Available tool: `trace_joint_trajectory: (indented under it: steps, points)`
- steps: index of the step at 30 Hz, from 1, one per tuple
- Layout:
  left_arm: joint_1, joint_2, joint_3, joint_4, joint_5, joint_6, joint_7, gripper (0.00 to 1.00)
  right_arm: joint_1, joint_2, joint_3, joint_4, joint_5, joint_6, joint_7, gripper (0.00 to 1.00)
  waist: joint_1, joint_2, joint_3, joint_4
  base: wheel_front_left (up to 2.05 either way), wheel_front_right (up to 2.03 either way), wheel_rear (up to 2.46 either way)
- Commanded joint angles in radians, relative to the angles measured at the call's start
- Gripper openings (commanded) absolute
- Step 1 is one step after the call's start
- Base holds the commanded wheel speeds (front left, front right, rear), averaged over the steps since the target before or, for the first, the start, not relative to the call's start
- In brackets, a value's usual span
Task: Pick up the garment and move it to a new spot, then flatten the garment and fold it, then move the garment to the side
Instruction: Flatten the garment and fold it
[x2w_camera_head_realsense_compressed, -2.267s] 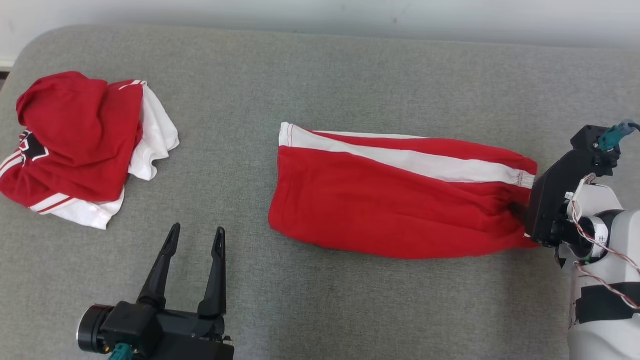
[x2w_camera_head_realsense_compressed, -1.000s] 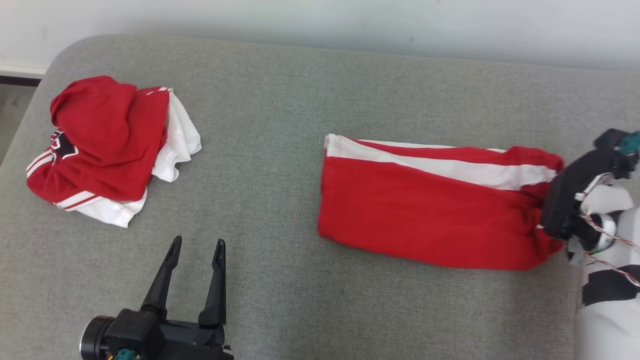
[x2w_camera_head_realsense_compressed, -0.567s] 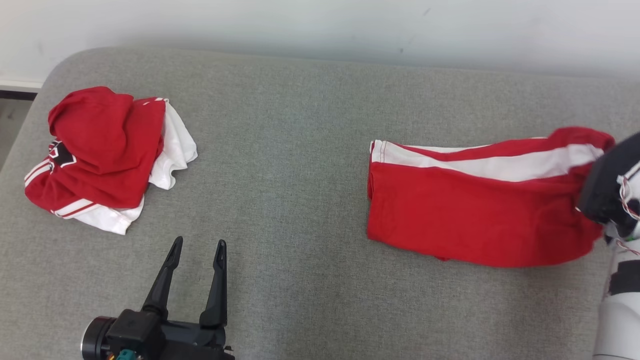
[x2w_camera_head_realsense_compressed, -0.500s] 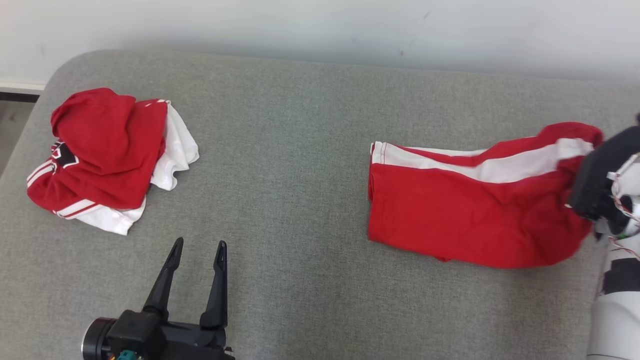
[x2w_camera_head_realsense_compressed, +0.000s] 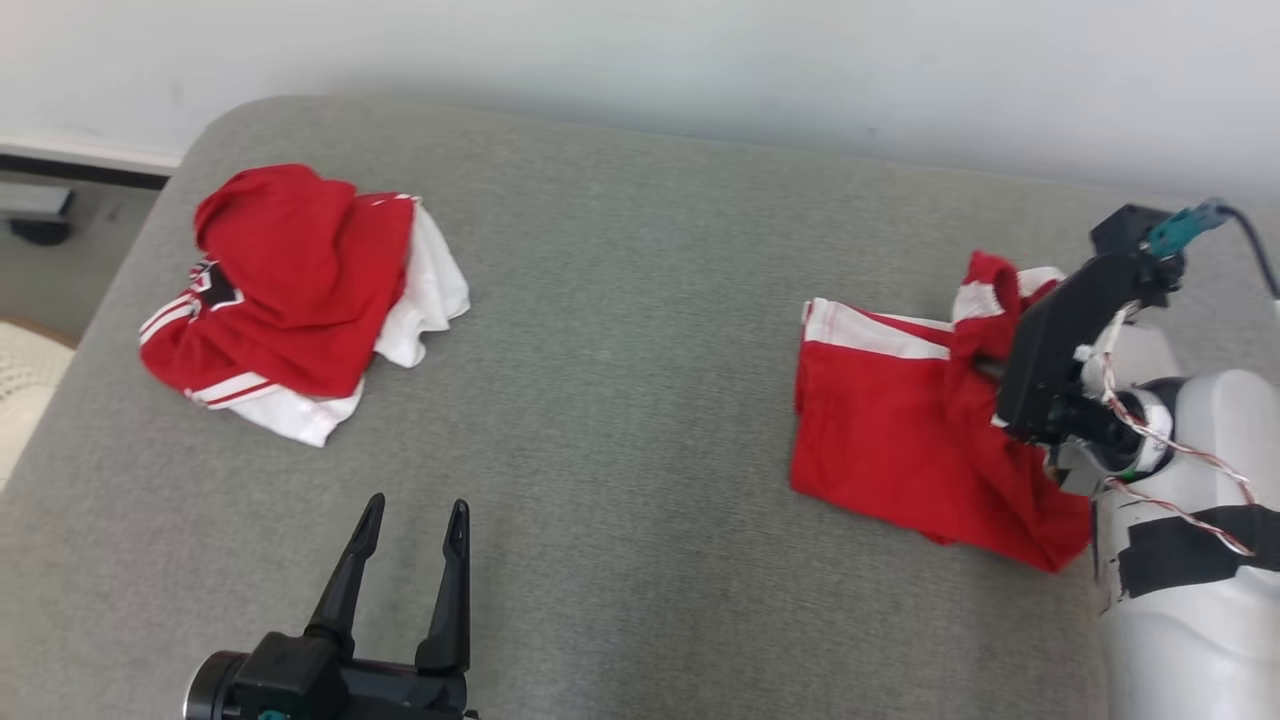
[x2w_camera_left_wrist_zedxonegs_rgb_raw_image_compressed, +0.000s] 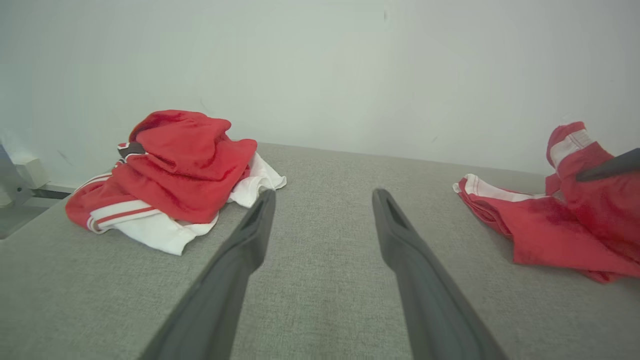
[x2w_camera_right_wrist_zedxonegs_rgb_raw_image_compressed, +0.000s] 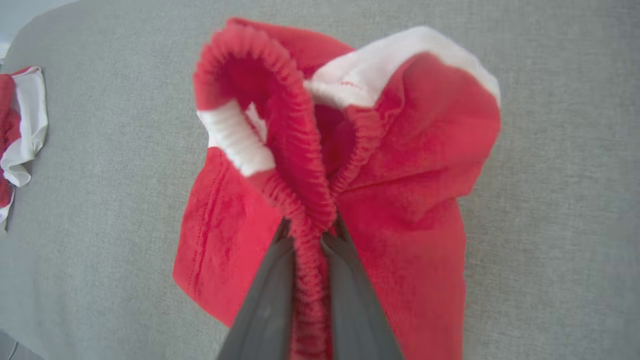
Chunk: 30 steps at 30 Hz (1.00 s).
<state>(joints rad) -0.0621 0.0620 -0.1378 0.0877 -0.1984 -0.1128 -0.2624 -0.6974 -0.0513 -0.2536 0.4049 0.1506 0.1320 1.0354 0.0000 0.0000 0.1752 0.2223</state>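
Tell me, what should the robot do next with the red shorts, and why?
Probably carry the waistband across toward the hem and lay it down, folding the shorts in half. The right gripper is shut on the waistband and holds it raised, while the hem end lies on the cushion. The left gripper is open, apart from the cloth.

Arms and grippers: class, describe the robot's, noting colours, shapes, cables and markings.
Left gripper: black body, two long tapered dark fingers. Right gripper: the same fingers, black angular mount, teal plug, red-and-white wires. Its forearm is a white shell with a black band.
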Motion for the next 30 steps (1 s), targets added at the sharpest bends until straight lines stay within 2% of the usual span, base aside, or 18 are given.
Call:
trace_joint_trajectory:
  steps: [1, 15, 16, 17, 18, 25, 30]
  points:
    - [0.005, -0.005, -0.005, 0.005, -0.009, 0.004, -0.003, 1.00, -0.006, 0.000, 0.009, 0.029, 0.019, -0.002, -0.016, 0.00, 0.0000, 0.0000, 0.003, 0.036, 0.00, 0.00, 0.00]
    - [0.010, -0.011, -0.018, 0.017, -0.018, 0.004, -0.003, 1.00, -0.078, 0.000, 0.048, 0.287, 0.037, -0.002, -0.138, 0.00, 0.0000, 0.0000, 0.013, 0.106, 0.00, 0.00, 0.00]
    - [0.012, -0.011, -0.017, 0.018, -0.019, 0.004, -0.003, 1.00, -0.082, 0.001, 0.052, 0.296, 0.035, -0.002, -0.146, 0.27, 0.0000, 0.0000, 0.013, 0.107, 0.00, 0.00, 0.00]
    - [0.013, -0.011, -0.016, 0.019, -0.020, 0.003, -0.003, 1.00, -0.087, 0.001, 0.050, 0.307, 0.039, -0.002, -0.157, 0.83, 0.0000, 0.0000, 0.013, 0.106, 0.00, 0.00, 0.00]
    - [0.014, -0.011, -0.014, 0.020, -0.020, 0.003, -0.003, 1.00, -0.092, 0.001, 0.051, 0.314, 0.048, -0.002, -0.166, 1.00, 0.0000, 0.0000, 0.011, 0.105, 0.00, 0.00, 0.00]
    - [0.027, -0.011, -0.004, 0.022, -0.007, 0.002, -0.003, 1.00, -0.118, 0.000, 0.063, 0.295, 0.109, -0.002, -0.223, 1.00, 0.0000, 0.0000, -0.020, 0.078, 0.00, 0.00, 0.00]
    - [0.046, -0.011, -0.002, 0.017, 0.000, 0.001, -0.003, 1.00, -0.064, 0.000, 0.049, 0.210, 0.074, -0.002, -0.266, 1.00, 0.0000, 0.0000, -0.040, 0.057, 0.00, 0.00, 0.00]
